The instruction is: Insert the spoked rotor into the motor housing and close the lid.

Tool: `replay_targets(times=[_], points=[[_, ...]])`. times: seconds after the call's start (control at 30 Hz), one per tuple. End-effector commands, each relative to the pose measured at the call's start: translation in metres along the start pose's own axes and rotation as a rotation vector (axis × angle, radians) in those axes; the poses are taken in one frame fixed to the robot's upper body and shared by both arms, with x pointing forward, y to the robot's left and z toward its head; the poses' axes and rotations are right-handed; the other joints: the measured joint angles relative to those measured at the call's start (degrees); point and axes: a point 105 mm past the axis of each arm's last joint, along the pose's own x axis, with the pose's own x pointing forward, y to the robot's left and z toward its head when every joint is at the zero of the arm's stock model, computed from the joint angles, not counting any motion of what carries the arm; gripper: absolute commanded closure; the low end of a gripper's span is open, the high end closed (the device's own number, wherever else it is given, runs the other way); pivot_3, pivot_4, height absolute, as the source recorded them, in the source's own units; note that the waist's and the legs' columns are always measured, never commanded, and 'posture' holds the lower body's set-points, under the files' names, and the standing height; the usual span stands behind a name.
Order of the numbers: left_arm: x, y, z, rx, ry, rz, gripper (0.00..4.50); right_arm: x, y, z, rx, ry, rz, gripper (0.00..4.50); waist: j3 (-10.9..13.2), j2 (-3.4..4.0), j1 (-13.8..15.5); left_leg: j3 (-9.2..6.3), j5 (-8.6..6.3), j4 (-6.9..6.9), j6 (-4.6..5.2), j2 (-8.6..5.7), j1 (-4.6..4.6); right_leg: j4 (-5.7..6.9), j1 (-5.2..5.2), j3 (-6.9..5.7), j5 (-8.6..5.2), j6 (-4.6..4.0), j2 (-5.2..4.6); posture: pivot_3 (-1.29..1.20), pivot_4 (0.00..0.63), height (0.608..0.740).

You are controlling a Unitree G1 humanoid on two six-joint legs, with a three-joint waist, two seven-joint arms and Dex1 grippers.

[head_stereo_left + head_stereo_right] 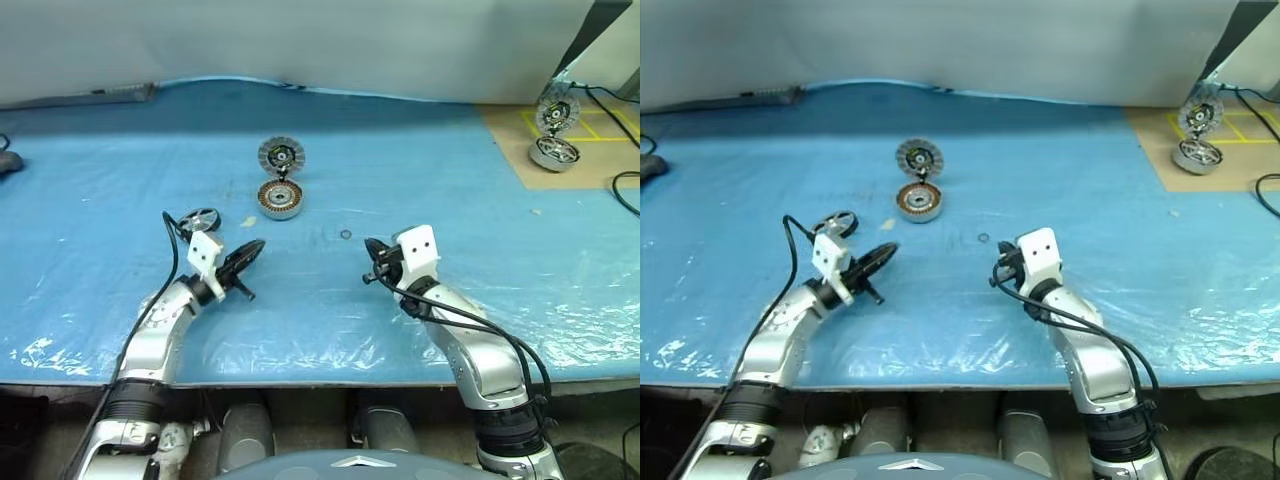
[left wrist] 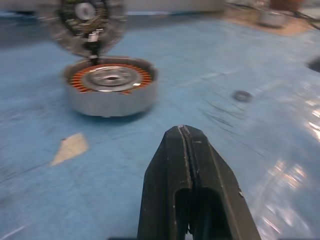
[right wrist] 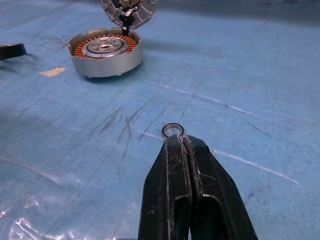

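Your spoked rotor [image 1: 199, 219] lies just behind the left gripper [image 1: 250, 252] — both grippers, right gripper [image 1: 371, 262] too, pinched together empty.

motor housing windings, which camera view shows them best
The left wrist view: the motor housing sits close, its copper-brown winding ring and silvery centre plain, with the lid standing open behind it. The right wrist view shows the same from farther off. Both eye views show it small, mid-table on the blue sheet.

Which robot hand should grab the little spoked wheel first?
Probably the left hand. The wheel lies on the blue sheet just beside it, while the right hand is farther across. Both hands are shut and empty.
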Motion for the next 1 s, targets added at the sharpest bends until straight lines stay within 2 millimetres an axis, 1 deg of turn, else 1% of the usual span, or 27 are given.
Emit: replay_targets(times=[0.03, 0.13, 0.2, 0.23, 0.3, 0.33, 0.37, 0.43, 0.5, 0.6, 0.63, 0.7, 0.73, 0.8, 0.87, 0.93, 1.0], points=[[0.026, 0.005, 0.048, -0.058, -0.023, 0.099, 4.49, 0.005, -0.011, 0.015, -0.004, -0.025, -0.070, 4.50, 0.0, -0.04, 0.0, 0.00, 0.00, 0.09, 0.00, 0.03, -0.02, 0.04, 0.00, 0.00, 0.01, -0.04, 0.01, 0.00, 0.150, 0.740], [0.041, 0.014, 0.071, -0.090, -0.004, 0.183, 4.49, 0.011, -0.015, 0.016, -0.016, 0.020, -0.100, 4.50, 0.0, -0.03, -0.2, -0.01, 0.02, 0.21, 0.02, -0.03, 0.01, 0.12, 0.02, 0.05, 0.06, -0.06, -0.01, 0.00, 0.150, 0.740], [0.047, 0.021, 0.081, -0.133, 0.020, 0.220, 4.49, 0.014, -0.015, 0.022, -0.021, 0.030, -0.097, 4.50, 0.0, -0.03, -0.5, -0.01, 0.03, 0.21, 0.02, -0.06, 0.00, 0.12, 0.03, 0.07, 0.08, -0.02, -0.01, 0.00, 0.150, 0.740], [0.049, 0.022, 0.085, -0.181, 0.025, 0.206, 4.49, 0.014, -0.013, 0.026, -0.013, 0.031, -0.088, 4.50, 0.0, -0.03, -0.6, -0.01, 0.03, 0.18, 0.01, -0.06, -0.03, 0.11, 0.03, 0.10, 0.09, -0.01, 0.02, 0.00, 0.150, 0.740], [0.051, 0.022, 0.101, -0.360, -0.039, 0.136, 4.49, 0.016, -0.009, 0.035, -0.008, 0.018, -0.051, 4.50, 0.0, -0.02, -0.6, -0.02, 0.04, 0.14, 0.01, -0.03, -0.03, 0.12, -0.01, 0.10, 0.10, 0.00, 0.09, 0.00, 0.150, 0.740], [0.049, 0.024, 0.108, -0.404, -0.076, 0.122, 4.49, 0.016, -0.006, 0.037, -0.010, 0.022, -0.021, 4.50, 0.0, -0.03, -0.5, -0.06, 0.04, 0.12, 0.00, -0.04, -0.02, 0.13, -0.02, 0.07, 0.10, -0.01, 0.10, 0.00, 0.150, 0.740], [0.048, 0.026, 0.111, -0.406, -0.093, 0.119, 4.49, 0.016, -0.002, 0.040, -0.009, 0.027, 0.012, 4.50, 0.0, -0.03, -0.5, -0.09, 0.04, 0.11, 0.00, -0.05, -0.05, 0.12, -0.02, 0.06, 0.10, -0.01, 0.10, 0.00, 0.150, 0.740], [0.045, 0.027, 0.110, -0.370, -0.069, 0.113, 4.49, 0.016, 0.005, 0.045, 0.002, 0.033, 0.083, 4.50, 0.0, -0.03, -0.3, -0.16, 0.04, 0.10, 0.00, -0.08, -0.11, 0.07, -0.02, 0.01, 0.10, -0.01, 0.09, 0.00, 0.150, 0.740], [0.040, 0.026, 0.100, -0.225, 0.015, 0.087, 4.49, 0.014, 0.011, 0.049, -0.004, 0.037, 0.141, 4.50, 0.0, -0.03, -0.1, -0.27, 0.04, 0.10, 0.00, -0.08, -0.19, 0.04, -0.01, -0.09, 0.10, -0.01, 0.09, 0.00, 0.150, 0.740], [0.027, 0.027, 0.073, 0.046, 0.201, 0.013, 4.49, 0.010, 0.016, 0.055, -0.026, 0.047, 0.211, 4.50, 0.0, -0.02, 0.0, -0.34, 0.04, 0.07, 0.00, -0.06, -0.20, 0.00, -0.01, -0.16, 0.10, -0.01, 0.08, 0.00, 0.150, 0.740], [0.021, 0.029, 0.063, 0.120, 0.264, -0.023, 4.33, 0.010, 0.016, 0.055, -0.031, 0.054, 0.225, 4.50, 0.0, -0.02, 0.0, -0.34, 0.04, 0.05, 0.00, -0.07, -0.20, -0.02, 0.00, -0.17, 0.10, -0.01, 0.08, 0.00, 0.150, 0.740], [0.009, 0.034, 0.051, 0.215, 0.348, -0.086, 3.93, 0.009, 0.015, 0.055, -0.038, 0.069, 0.240, 4.11, 0.0, -0.02, 0.1, -0.35, 0.04, 0.05, 0.00, -0.06, -0.20, -0.03, 0.00, -0.20, 0.10, -0.01, 0.05, 0.00, 0.150, 0.740], [0.004, 0.039, 0.050, 0.230, 0.363, -0.093, 3.58, 0.009, 0.015, 0.053, -0.039, 0.078, 0.253, 3.85, 0.0, -0.01, 0.1, -0.36, 0.04, 0.05, 0.00, -0.06, -0.20, -0.03, 0.00, -0.21, 0.09, -0.01, 0.05, 0.00, 0.150, 0.740], [-0.001, 0.052, 0.052, 0.246, 0.369, -0.076, 2.89, 0.008, 0.015, 0.050, -0.045, 0.091, 0.268, 3.21, 0.0, -0.01, 0.4, -0.36, 0.05, 0.06, -0.01, -0.06, -0.20, -0.01, 0.00, -0.21, 0.09, -0.01, 0.04, 0.00, 0.150, 0.740], [-0.002, 0.058, 0.055, 0.261, 0.351, -0.068, 2.24, 0.009, 0.013, 0.045, -0.041, 0.100, 0.265, 2.53, 0.0, -0.01, 0.6, -0.36, 0.06, 0.08, -0.03, -0.06, -0.20, -0.01, 0.01, -0.21, 0.09, -0.02, 0.04, 0.00, 0.150, 0.740], [-0.003, 0.062, 0.053, 0.286, 0.339, -0.068, 1.45, 0.011, 0.010, 0.038, -0.044, 0.112, 0.252, 1.78, 0.0, -0.01, 1.0, -0.35, 0.06, 0.10, -0.03, -0.08, -0.19, 0.00, 0.03, -0.20, 0.09, -0.02, 0.01, 0.00, 0.150, 0.740], [-0.003, 0.061, 0.049, 0.275, 0.324, -0.069, 0.76, 0.012, 0.009, 0.034, -0.048, 0.119, 0.241, 1.10, 0.0, -0.01, 1.1, -0.35, 0.06, 0.10, -0.03, -0.07, -0.19, 0.00, 0.04, -0.20, 0.09, -0.02, 0.02, 0.00, 0.150, 0.740]])
